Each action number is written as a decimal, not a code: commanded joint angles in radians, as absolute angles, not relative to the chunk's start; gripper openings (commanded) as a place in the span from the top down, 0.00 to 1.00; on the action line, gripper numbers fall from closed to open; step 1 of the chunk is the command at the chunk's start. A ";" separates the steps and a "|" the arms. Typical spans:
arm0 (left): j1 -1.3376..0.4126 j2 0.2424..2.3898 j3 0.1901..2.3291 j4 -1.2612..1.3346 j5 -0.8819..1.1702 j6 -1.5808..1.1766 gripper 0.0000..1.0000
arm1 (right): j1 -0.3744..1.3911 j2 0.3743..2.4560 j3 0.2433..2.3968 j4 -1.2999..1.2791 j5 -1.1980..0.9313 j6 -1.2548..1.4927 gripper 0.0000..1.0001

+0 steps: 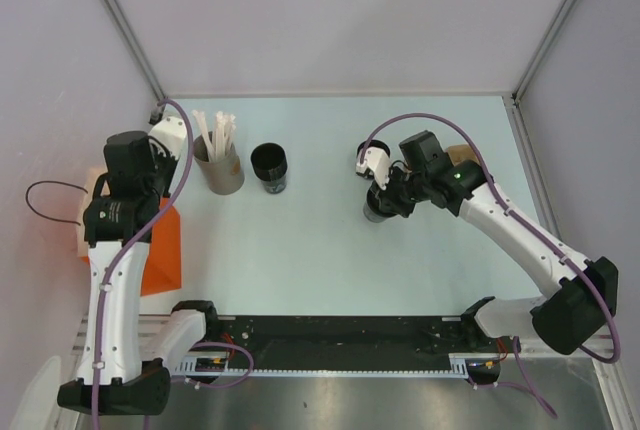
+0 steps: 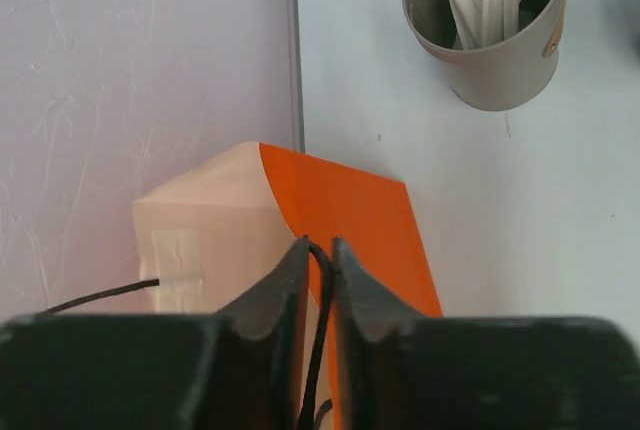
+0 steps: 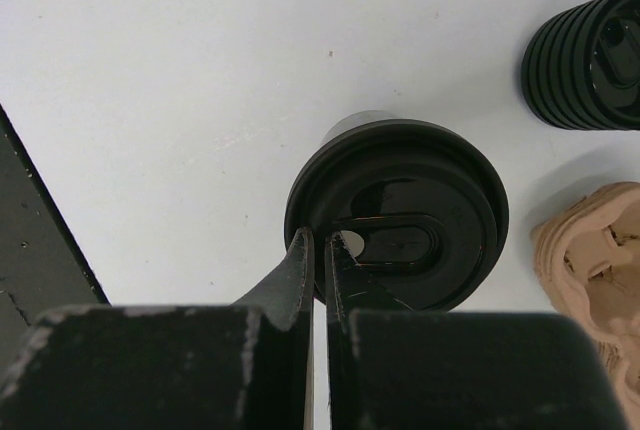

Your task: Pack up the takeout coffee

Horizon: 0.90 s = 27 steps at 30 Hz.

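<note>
The takeout coffee (image 3: 400, 205), a black cup with a black round lid, is right of the table's middle (image 1: 377, 212). My right gripper (image 3: 320, 246) is shut on the near rim of its lid, both fingertips over the lid; it also shows in the top view (image 1: 388, 198). I cannot tell whether the cup rests on the table. My left gripper (image 2: 320, 250) is shut on the thin black cord handle of an orange paper bag (image 2: 360, 220) at the table's left edge (image 1: 162, 250).
A grey cup of white straws (image 1: 220, 165) and a lidless black cup (image 1: 269, 168) stand at the back left. A stack of black lids (image 3: 585, 55) and a tan cardboard piece (image 3: 590, 265) lie just beyond the coffee. Walls enclose the table.
</note>
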<state>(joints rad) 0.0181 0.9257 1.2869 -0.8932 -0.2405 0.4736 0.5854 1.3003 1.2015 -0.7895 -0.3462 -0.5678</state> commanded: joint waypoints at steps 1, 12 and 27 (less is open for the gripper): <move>0.026 0.907 1.322 -0.893 -0.253 0.471 0.97 | 0.592 1.262 1.193 -0.752 -0.353 -0.555 1.00; 0.009 0.914 1.390 -0.957 -0.058 0.472 1.00 | 0.572 1.249 1.189 -0.735 -0.342 -0.546 1.00; -0.454 0.942 1.347 -0.974 -0.130 0.419 1.00 | 0.505 1.212 1.190 -0.715 -0.354 -0.528 1.00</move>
<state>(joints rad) -0.3580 0.9329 1.3617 -0.9825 -0.0856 0.4625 0.5282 1.2564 1.1908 -0.7609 -0.3462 -0.5484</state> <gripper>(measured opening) 0.017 0.022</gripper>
